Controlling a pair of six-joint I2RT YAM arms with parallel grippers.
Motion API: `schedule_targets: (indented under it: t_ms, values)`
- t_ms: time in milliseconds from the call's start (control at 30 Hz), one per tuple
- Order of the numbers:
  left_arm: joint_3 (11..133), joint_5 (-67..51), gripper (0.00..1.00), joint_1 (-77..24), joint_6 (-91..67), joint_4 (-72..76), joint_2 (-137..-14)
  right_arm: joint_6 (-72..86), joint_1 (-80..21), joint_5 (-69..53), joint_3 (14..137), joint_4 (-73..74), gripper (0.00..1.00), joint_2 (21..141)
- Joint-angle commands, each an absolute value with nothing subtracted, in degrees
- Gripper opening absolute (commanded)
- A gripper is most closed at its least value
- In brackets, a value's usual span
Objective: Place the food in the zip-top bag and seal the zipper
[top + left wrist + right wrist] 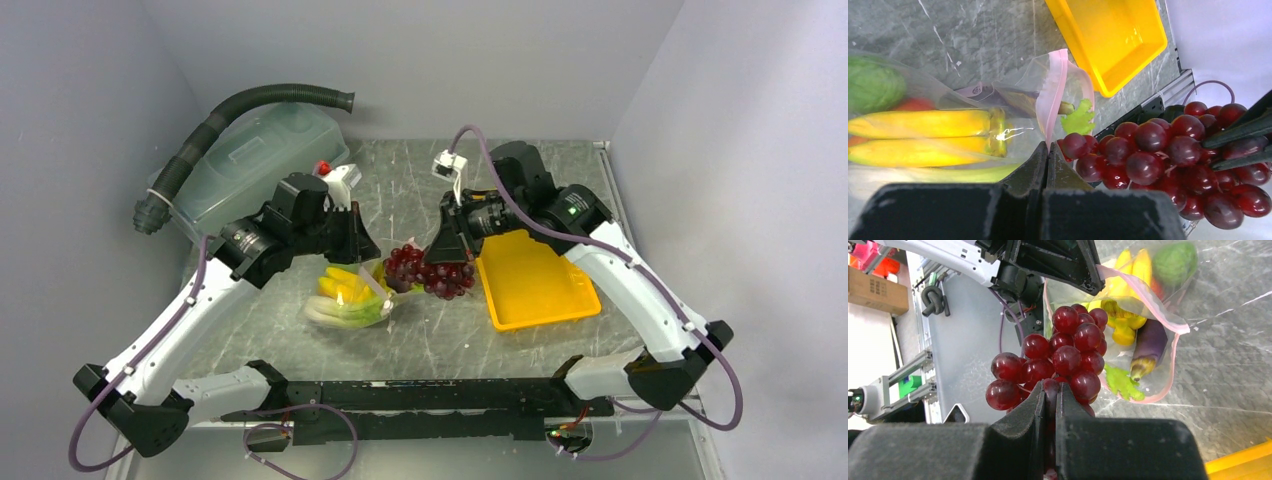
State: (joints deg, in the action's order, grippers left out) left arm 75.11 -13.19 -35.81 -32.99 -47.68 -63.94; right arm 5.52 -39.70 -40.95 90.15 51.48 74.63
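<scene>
Dangling grapes point(1068, 352) in right end effector point(1050, 400)

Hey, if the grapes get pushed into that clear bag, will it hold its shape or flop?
Probably floppy: the zip-top bag sags around the bananas and its pink zipper curves loosely. The mouth seems held up only where the left tool pinches it, so it may fold under the grapes. The glossy film likely slips easily.

We list: grapes point(1068, 355), glossy dark red; bananas point(923, 124), yellow; eggplant point(1150, 342), purple with a yellowish stem end; leafy greens point(1122, 383), bright green; round vegetable point(1175, 262), mottled green; zip-top bag point(1018, 80), clear; zipper point(1054, 85), pale pink; tray point(540, 285), plain yellow; table point(400, 190), grey marbled with white streaks.
</scene>
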Motion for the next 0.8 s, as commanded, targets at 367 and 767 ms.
schedule_targets:
  t_ms: [367,767]
  values:
    - [73.29,-20.23,0.0,-35.86,-30.61,-43.11,-61.0,3.75,-44.5,-41.21,92.52,49.67,0.0,82.68]
    - [71.99,-24.07,0.0,-36.72,-28.39,-41.84,-60.29,2.15,-45.97,-44.1,92.61,47.85,0.0,88.27]
